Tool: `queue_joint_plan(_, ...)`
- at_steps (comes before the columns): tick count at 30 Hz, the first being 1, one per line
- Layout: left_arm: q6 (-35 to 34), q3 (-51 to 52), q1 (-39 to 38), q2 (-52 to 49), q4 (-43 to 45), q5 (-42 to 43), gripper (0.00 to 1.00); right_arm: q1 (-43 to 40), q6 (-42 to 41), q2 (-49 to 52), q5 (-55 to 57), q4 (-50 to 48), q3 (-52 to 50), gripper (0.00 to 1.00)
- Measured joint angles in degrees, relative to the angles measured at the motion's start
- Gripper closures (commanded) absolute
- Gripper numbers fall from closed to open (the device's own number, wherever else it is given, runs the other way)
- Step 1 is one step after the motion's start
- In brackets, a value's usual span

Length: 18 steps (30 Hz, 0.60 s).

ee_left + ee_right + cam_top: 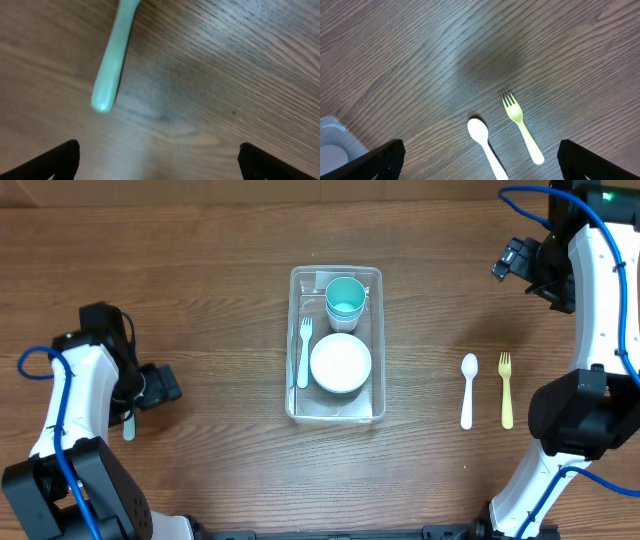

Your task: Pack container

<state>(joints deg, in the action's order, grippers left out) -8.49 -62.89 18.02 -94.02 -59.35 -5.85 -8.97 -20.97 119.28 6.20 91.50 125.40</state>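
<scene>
The clear container (379, 330) stands mid-table. It holds a teal cup (346, 297), a white bowl (341, 364) and a pale fork (304, 352). My left gripper (160, 386) is open and empty at the left, low over the wood. A pale teal utensil handle (112, 60) lies just ahead of its fingers (159, 162); it also shows in the overhead view (128, 426). My right gripper (512, 260) is open and empty, high at the back right. In the right wrist view (480, 162) it looks down on a white spoon (485, 147) and a yellow fork (522, 127).
The white spoon (468, 390) and yellow fork (506, 390) lie side by side right of the container. A corner of the container (332, 145) shows at the left edge of the right wrist view. Blue cables run along both arms.
</scene>
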Motion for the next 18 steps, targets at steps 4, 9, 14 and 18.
queue_joint_plan(4, 6.6, 4.1, 0.0, 0.0, 6.8, 0.0, 0.00, 0.0, 0.0, 0.0, 0.0, 0.0, 0.0, 0.00)
queue_joint_plan(9, 12.1, 4.3, 0.1, 0.0, 10.8, -1.7, 0.00, 0.0, 0.0, 0.0, 0.0, 0.0, 0.0, 0.00)
queue_joint_plan(14, 10.0, 4.3, 3.1, 0.0, 11.4, -8.1, 0.00, 0.0, 0.0, 0.0, 0.0, 0.0, 0.0, 0.00)
queue_joint_plan(18, 5.2, 4.3, 6.8, 0.0, 10.6, -13.6, 0.00, 0.0, 0.0, 0.0, 0.0, 0.0, 0.0, 0.00)
